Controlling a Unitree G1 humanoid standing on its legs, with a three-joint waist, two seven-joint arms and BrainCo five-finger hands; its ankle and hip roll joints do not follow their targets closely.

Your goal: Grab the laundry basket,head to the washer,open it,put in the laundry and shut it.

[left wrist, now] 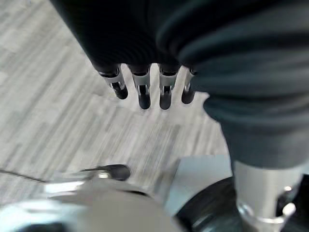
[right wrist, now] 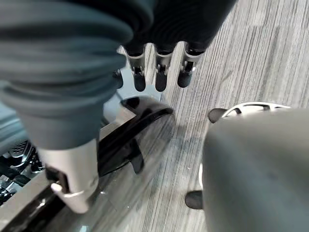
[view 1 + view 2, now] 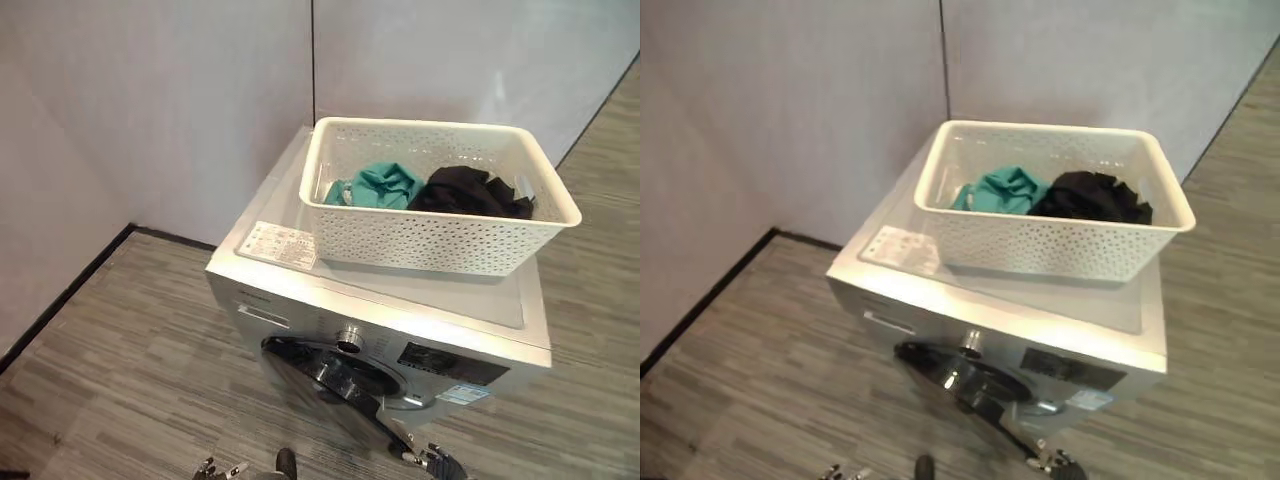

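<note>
Left hand (image 1: 145, 82): seen in its own wrist view; fingers straight and side by side, hanging over the floor, holding nothing. Its fingertips also show at the head view's 7 o'clock edge.
Right hand (image 2: 159, 67): seen in its own wrist view; fingers straight and loose, holding nothing, hanging just above the rim of the door. It also shows at the head view's 5 o'clock edge.
Floor (image 3: 130, 380): grey wood-grain planks around the machine, from 7 o'clock round to 3 o'clock.
Door (image 3: 335, 375): round, dark glass in a dark ring on the front of the washer, at 6 o'clock; whether it is latched or ajar cannot be told.
Washer (image 3: 300, 290): silver front-loader, centre of the head view; a knob and a dark display panel sit on its upper front, above the door.
Label (image 3: 278, 242): white printed sheet lying flat on the washer's top, at the 9 o'clock side of the basket.
Laundry basket (image 3: 430, 240): cream, perforated, rectangular; stands upright on the washer's top, overhanging slightly toward 3 o'clock.
Teal garment (image 3: 385, 185): crumpled inside the basket, on its 9 o'clock half.
Black garment (image 3: 470, 192): crumpled inside the basket, on its 3 o'clock half, touching the teal one.
Walls (image 3: 180, 110): pale panels meeting in a corner behind the washer, from 9 to 1 o'clock.
</note>
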